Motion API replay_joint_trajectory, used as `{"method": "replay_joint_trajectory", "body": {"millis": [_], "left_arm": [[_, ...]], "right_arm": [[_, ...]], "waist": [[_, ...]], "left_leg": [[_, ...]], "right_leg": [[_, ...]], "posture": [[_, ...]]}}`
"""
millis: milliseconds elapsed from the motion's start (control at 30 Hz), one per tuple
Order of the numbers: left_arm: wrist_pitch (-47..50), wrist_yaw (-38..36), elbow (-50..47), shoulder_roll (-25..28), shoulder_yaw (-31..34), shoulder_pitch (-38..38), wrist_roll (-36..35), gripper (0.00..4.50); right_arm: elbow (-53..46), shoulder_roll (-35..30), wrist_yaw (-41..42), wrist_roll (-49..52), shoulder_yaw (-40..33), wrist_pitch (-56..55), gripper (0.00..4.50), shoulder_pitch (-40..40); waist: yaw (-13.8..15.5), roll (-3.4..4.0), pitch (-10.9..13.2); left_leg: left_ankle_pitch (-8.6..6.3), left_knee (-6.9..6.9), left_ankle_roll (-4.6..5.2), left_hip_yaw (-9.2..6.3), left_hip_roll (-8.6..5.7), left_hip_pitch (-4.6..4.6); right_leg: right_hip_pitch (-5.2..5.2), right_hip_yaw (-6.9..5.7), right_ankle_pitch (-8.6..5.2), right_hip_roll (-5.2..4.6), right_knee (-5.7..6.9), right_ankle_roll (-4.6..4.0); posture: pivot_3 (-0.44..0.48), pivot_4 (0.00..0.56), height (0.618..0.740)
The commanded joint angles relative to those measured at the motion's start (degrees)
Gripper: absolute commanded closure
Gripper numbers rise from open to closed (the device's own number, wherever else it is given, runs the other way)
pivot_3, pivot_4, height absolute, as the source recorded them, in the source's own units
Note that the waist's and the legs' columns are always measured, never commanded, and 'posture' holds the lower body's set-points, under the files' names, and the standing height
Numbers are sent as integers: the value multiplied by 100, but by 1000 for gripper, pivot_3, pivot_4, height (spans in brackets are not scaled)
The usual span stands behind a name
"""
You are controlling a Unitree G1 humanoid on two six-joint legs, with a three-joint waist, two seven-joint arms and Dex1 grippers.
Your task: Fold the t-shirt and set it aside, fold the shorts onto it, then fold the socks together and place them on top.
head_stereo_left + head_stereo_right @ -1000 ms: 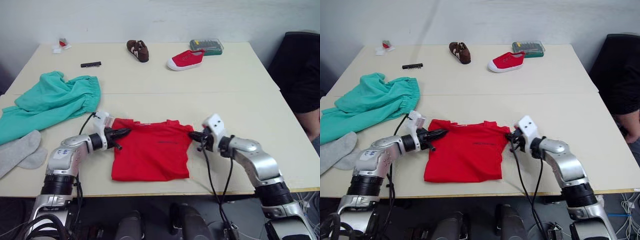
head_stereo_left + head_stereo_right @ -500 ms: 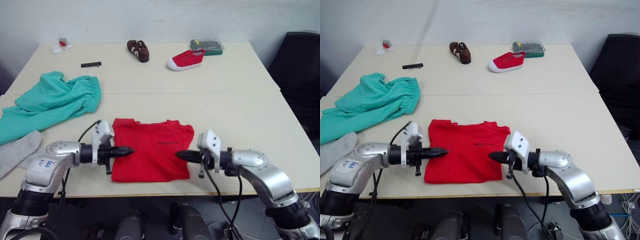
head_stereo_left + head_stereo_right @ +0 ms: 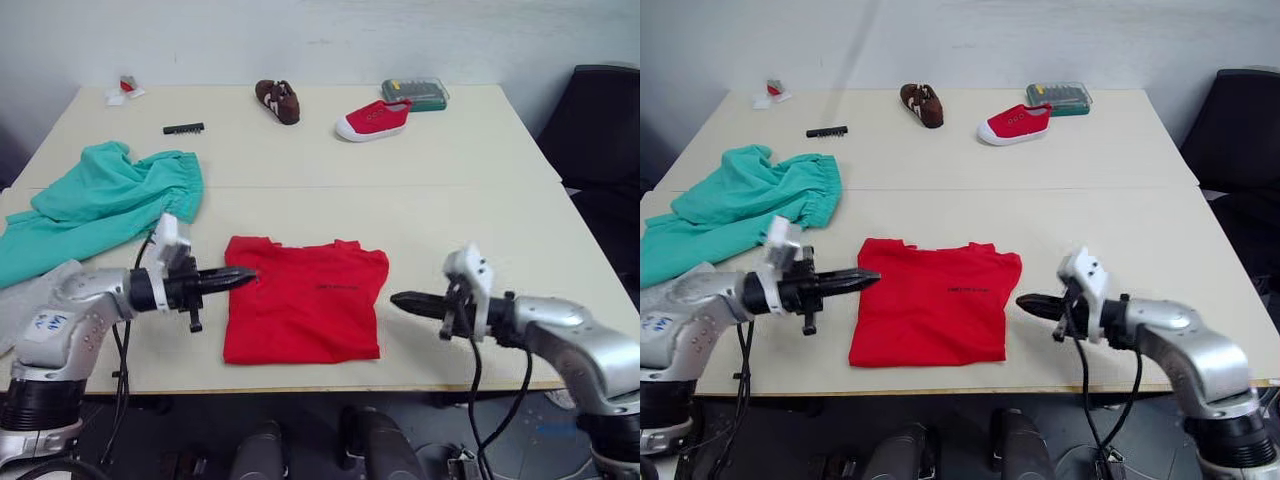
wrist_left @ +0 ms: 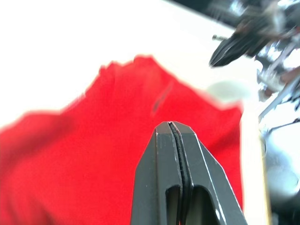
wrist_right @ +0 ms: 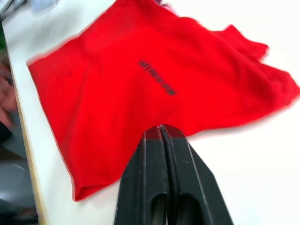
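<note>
The red t-shirt (image 3: 303, 299) lies folded into a rough rectangle near the table's front edge, its sleeves tucked in. My left gripper (image 3: 248, 275) is shut and empty, its tip just at the shirt's left edge. On the other side my right gripper (image 3: 398, 299) is also shut and empty, a short way off the shirt's right edge. Both wrist views look over the red cloth (image 5: 154, 89). The teal shorts (image 3: 105, 203) lie crumpled at the left. A grey sock (image 3: 30, 290) shows at the far left, partly behind my left arm.
At the table's far side lie a brown shoe (image 3: 276, 101), a red canvas shoe (image 3: 373, 119), a green case (image 3: 414, 94), a small black comb-like strip (image 3: 182, 128) and a small red-and-white item (image 3: 124, 88). A dark chair (image 3: 603, 130) stands at the right.
Both grippers have drawn outward from over the shirt: the left up to its left edge, the right clear of its right side. The shirt stays put.
</note>
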Motion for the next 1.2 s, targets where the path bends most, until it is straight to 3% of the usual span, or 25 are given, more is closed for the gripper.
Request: {"method": "replay_joint_trajectory", "body": {"millis": [33, 233, 333, 400, 433, 667, 767, 1100, 1133, 1200], "left_arm": [[437, -271, -511, 206, 123, -156, -645, 3635], [218, -232, -927, 223, -13, -24, -507, 1695], [-105, -294, -976, 301, -52, 195, -234, 716], [-211, -189, -980, 257, -10, 220, -185, 126], [-272, -63, -981, 186, 41, 212, -166, 57], [-552, 120, -1057, 163, 44, 330, -18, 57], [-613, 125, -1040, 180, 39, 314, 14, 0], [-974, 3, -841, 55, -251, 224, 284, 0], [-994, -11, -818, 38, -279, 200, 297, 0], [-1043, -40, -743, 11, -339, 130, 334, 0]], "right_arm": [[473, 95, -285, 681, -318, 1086, 3206, -238], [1175, 509, -546, 499, 246, 1447, 1087, -579], [1351, 844, -501, 117, 898, 1068, 20, -827], [1516, 1085, -485, 23, 1134, 988, 0, -1009], [1671, 1271, -476, -8, 1258, 969, 0, -1154], [2372, 2038, -441, -309, 1606, 749, 0, -1753], [2370, 2070, -380, -419, 1684, 655, 610, -1745], [2022, 2049, -584, -649, 1434, 406, 4190, -1667], [1961, 2045, -600, -617, 1395, 440, 4441, -1651], [1829, 2005, -645, -572, 1329, 510, 4478, -1609]], "waist": [[-13, 0, 0], [-22, 1, 0], [-100, -8, -5], [-144, -15, -9], [-160, -17, -10], [-188, -19, -12], [-174, -19, -12], [-162, -19, -12], [-156, -19, -12], [-151, -19, -12]], "left_leg": [[0, -1, 0, 0, 0, 0], [1, -1, -1, 4, -2, -1], [3, -1, -5, 13, 7, 8], [6, -1, -10, 9, 11, 9], [7, -1, -14, 8, 15, 10], [21, -6, -56, 10, 39, 13], [21, -7, -62, 8, 40, 12], [13, -7, -58, 11, 37, 9], [12, -7, -56, 11, 36, 9], [10, -6, -48, 10, 34, 8]], "right_leg": [[0, 0, 0, 1, -1, 0], [-1, 2, 0, 5, 0, 0], [1, 8, 0, 14, 0, 1], [3, 6, 0, 19, 0, 1], [4, 7, 0, 23, 1, 1], [-3, 9, -2, 46, 11, -18], [-4, 8, -4, 45, 9, -22], [-4, 9, -5, 42, 2, -24], [-4, 9, -5, 40, 3, -24], [-4, 8, -3, 37, 4, -23]], "posture": [[0, 150, 740], [0, 150, 740], [0, 150, 740], [0, 150, 740], [0, 150, 740], [0, 150, 740], [0, 150, 740], [0, 150, 740], [0, 150, 740], [0, 150, 740]]}}
